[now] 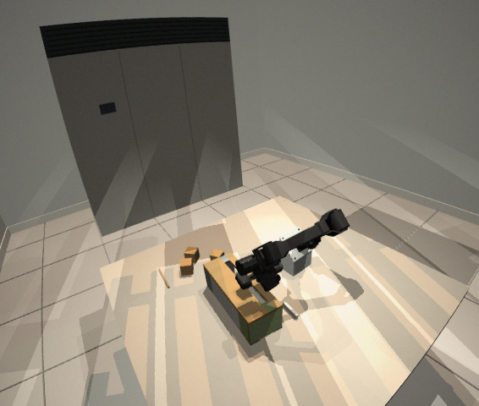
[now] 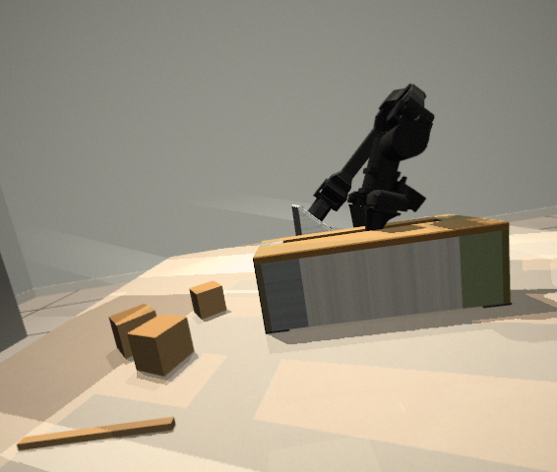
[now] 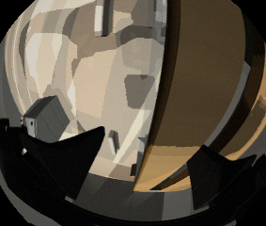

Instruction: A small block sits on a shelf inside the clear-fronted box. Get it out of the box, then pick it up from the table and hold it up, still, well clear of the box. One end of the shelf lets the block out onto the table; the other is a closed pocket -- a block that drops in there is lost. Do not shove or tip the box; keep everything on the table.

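Note:
The box point(image 1: 224, 279) point(image 2: 380, 284) point(image 3: 203, 71) stands upright, with a tan top, a long slot in it, a grey front, a blue-grey section at one end and a green section at the other. I cannot make out the small block or the shelf in any view. My gripper point(image 1: 257, 282) point(image 2: 393, 210) point(image 3: 146, 136) is open and empty, low over the rear part of the box top. In the wrist view one fingertip appears over the table side and the other over the box top. Whether a finger touches the top cannot be told.
Two wooden cubes point(image 1: 186, 266) point(image 2: 159, 345) sit close together beyond the blue-grey end, with a third cube point(image 1: 217, 253) point(image 2: 208, 300) nearer the box. A thin wooden stick point(image 1: 163, 277) point(image 2: 95, 433) lies beyond them. A grey bar point(image 1: 291, 310) point(image 3: 105, 19) lies behind the box, near the robot base point(image 1: 299, 260).

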Controlling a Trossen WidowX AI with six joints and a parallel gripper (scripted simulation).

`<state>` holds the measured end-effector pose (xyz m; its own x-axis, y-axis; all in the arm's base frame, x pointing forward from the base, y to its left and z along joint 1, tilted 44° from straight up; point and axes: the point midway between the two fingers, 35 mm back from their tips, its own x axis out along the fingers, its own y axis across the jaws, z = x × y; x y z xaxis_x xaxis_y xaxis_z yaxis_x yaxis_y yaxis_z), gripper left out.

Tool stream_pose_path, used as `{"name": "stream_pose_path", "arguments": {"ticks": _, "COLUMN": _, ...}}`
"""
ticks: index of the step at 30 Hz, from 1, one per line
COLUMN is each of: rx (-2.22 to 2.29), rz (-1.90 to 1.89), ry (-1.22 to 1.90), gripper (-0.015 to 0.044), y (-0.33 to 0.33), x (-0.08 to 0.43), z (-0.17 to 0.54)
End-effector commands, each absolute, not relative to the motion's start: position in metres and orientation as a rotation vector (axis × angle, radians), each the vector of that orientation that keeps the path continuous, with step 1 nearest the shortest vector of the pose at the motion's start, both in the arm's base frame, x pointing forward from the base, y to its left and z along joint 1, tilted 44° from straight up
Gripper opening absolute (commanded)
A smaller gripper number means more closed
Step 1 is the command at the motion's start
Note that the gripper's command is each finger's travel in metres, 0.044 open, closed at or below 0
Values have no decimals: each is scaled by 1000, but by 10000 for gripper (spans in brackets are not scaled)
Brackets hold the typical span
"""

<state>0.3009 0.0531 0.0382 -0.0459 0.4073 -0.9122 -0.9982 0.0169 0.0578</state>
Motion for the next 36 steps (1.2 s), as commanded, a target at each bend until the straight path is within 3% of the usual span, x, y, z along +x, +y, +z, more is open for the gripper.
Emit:
{"name": "stream_pose_path", "arguments": {"ticks": 1, "rx": -838, "rz": 1403, "ry": 948, "gripper": 400, "y": 59, "x": 297, "z": 32}}
{"name": "stream_pose_path", "arguments": {"ticks": 36, "rx": -851, "rz": 1395, "ry": 948, "gripper": 400, "y": 3, "x": 294, "z": -24}}
